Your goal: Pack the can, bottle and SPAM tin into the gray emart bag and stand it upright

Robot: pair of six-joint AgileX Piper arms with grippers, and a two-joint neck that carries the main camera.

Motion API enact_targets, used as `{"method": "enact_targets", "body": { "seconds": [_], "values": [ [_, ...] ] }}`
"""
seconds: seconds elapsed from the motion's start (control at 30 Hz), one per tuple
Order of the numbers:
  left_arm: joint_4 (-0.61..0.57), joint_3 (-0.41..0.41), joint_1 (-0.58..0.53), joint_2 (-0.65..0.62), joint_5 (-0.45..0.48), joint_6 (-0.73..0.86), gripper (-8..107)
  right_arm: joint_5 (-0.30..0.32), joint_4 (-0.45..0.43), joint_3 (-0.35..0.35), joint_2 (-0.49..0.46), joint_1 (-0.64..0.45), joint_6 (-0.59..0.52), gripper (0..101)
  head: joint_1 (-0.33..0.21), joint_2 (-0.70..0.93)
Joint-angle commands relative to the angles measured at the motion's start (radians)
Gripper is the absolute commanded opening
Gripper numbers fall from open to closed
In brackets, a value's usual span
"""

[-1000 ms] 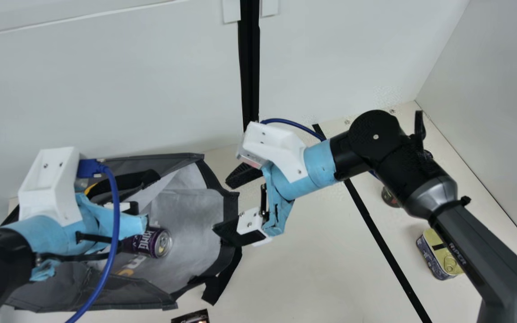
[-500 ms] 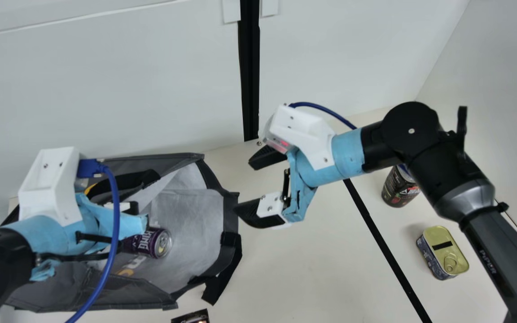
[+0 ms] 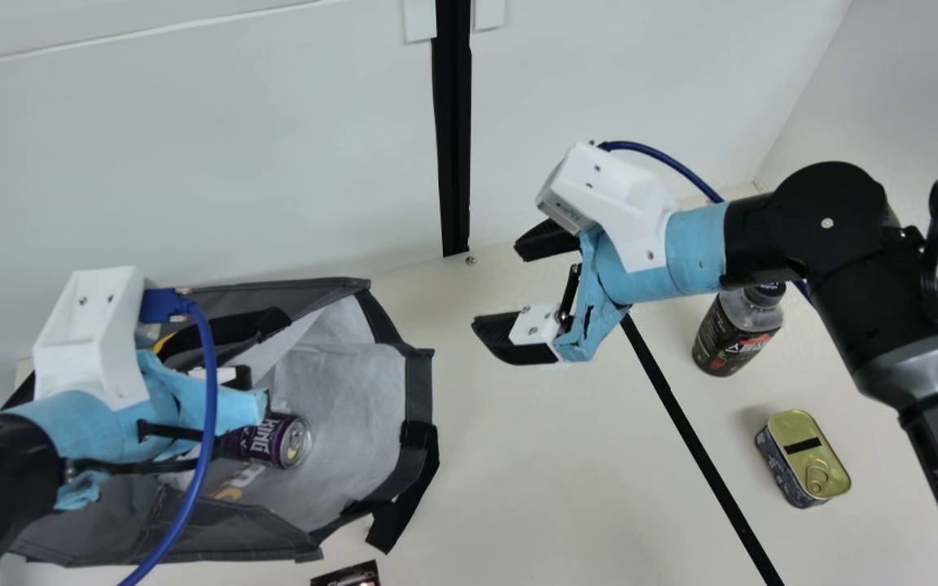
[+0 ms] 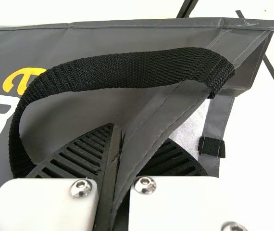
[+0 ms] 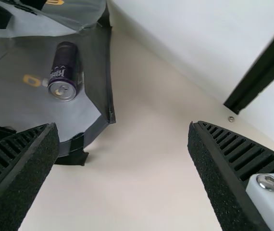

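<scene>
At the near edge of the table (image 3: 567,505), part of a dark object (image 3: 351,575) is seen beside the gray emart bag (image 3: 339,387). Farther back on the robot's right, the SPAM tin (image 3: 807,460) is set down with its pull-tab lid facing up. The bag is laid on its side, its mouth turned toward the robot's right, and the purple can (image 3: 269,439) is held inside it, lying on its side. The bag's gray cloth is pinched by the left gripper (image 3: 237,407), whose 2 jaws are closed on a fold beside the black handle (image 4: 122,70). Beyond the tin, the bottle (image 3: 734,338) is stood upright, its cap partly covered by the right arm. Past the bag's mouth, the right gripper (image 3: 497,283) is held with its 2 jaws spread wide, nothing gripped between them. At the back, the white wall (image 3: 233,146) is crossed by 1 black vertical strip (image 3: 454,146).
</scene>
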Motion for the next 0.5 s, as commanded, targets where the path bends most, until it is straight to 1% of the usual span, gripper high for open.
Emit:
{"method": "enact_targets", "body": {
  "seconds": [0.0, 0.47],
  "values": [
    [0.0, 0.0, 0.0, 0.0, 0.0, 0.0, -8, -0.02, -0.018, 0.0, -0.009, -0.004, 0.02, 95, -0.023, -0.001],
    [0.0, 0.0, 0.0, 0.0, 0.0, 0.0, -8, -0.105, -0.136, 0.019, -0.096, -0.064, 0.155, 95, -0.023, -0.001]
  ]
}}
